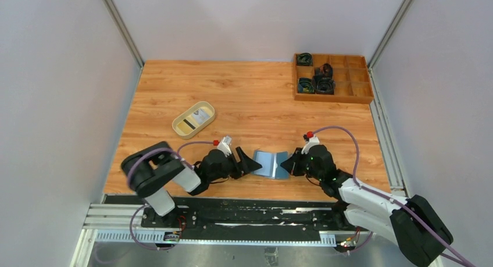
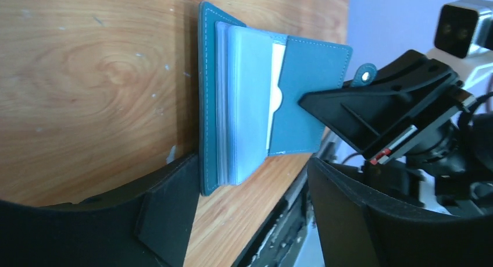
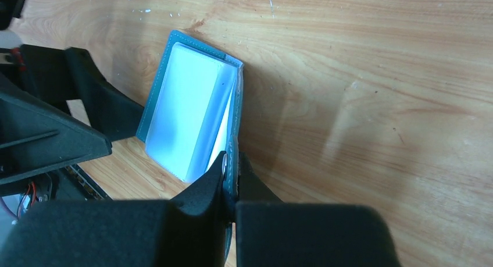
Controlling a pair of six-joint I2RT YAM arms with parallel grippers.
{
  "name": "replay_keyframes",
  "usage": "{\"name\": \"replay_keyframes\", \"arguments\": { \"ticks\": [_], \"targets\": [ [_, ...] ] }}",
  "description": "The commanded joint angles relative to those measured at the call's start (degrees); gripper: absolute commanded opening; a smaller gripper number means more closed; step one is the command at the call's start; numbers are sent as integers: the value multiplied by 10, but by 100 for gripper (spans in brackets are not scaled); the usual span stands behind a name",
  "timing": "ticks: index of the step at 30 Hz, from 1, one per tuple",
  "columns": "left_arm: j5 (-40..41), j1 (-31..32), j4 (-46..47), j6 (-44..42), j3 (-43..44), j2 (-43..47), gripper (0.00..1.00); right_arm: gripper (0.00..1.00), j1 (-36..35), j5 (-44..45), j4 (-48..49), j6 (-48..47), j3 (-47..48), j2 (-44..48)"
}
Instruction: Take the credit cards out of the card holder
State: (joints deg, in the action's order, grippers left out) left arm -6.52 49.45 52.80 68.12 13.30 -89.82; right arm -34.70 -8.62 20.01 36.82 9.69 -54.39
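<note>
Firmly the right pincer (image 3: 231, 168) pinches the open card holder (image 1: 272, 164), the left pincer (image 1: 250, 162) spread wide beside it.

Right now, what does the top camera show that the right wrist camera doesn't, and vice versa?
Only the top view: a beige oval tray holding a card, and a wooden compartment box with dark items. Only the right wrist: the right gripper's jaws pinched on the card holder's flap by its snap. Both: the open teal holder on the wooden table, the left gripper beside it.
</note>
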Motion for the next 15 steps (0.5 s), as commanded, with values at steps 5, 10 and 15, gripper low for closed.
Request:
{"name": "replay_keyframes", "arguments": {
  "ticks": [5,10,15],
  "targets": [
    [-43,15,373,132,-46,-286,72,0,21,-35,-11,-21,-9,26],
    [-5,28,368,121,-58,-282,70,0,28,-37,-27,-27,-13,43],
    [44,27,367,121,-88,-261,68,0,31,-41,-23,-28,-14,35]
  ]
}}
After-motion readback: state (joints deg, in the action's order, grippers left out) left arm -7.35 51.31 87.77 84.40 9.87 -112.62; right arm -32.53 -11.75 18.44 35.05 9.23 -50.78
